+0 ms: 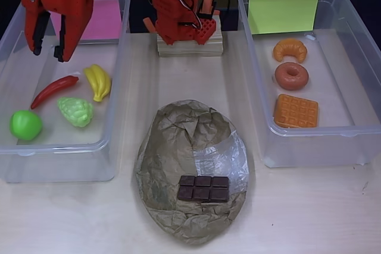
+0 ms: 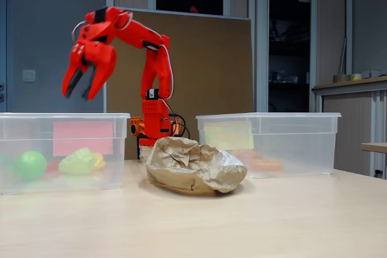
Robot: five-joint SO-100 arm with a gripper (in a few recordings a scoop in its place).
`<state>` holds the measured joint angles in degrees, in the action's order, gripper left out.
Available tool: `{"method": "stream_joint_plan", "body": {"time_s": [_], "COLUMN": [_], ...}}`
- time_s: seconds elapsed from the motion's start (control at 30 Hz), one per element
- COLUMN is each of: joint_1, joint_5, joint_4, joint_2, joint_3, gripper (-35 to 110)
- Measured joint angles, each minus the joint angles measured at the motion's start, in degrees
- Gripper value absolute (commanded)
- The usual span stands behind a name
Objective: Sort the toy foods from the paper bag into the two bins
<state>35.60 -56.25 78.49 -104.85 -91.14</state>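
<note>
My red gripper hangs open and empty high above the left bin, the one with the pink sheet. That bin holds a red chili, yellow bananas, pale green grapes and a green apple. The right bin, with a yellow-green sheet, holds a croissant, a brown donut and an orange waffle. Between the bins lies the crumpled paper bag, with a dark chocolate bar on its near part.
The arm's red base stands on a wooden block at the back middle, between the bins. Bare tabletop stretches in front of the bins and either side of the bag.
</note>
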Motion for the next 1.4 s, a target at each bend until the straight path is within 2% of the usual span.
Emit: {"method": "stream_joint_plan", "body": {"time_s": [0.2,0.4,0.57,0.6,0.7,0.9,1.1,1.27,1.33,1.4], "joint_1": [-14.8,-27.0,-34.5,-35.2,-36.9,-39.5,-42.3,-41.8,-42.7,-43.3], "joint_5": [-1.6,-10.8,-13.6,-13.9,-12.6,2.1,23.6,50.2,52.1,47.5], "joint_4": [-0.9,-4.7,-8.6,-9.0,-11.2,-16.1,-17.8,-16.2,-17.4,-20.7], "joint_2": [-4.0,-1.1,6.1,7.6,12.7,20.7,27.0,30.8,32.0,33.9], "joint_3": [-0.7,-7.6,-9.5,-9.8,-9.9,-8.4,-3.3,-0.3,0.2,0.3], "gripper": [12,10,0,1,18,35,34,28,26,24]}}
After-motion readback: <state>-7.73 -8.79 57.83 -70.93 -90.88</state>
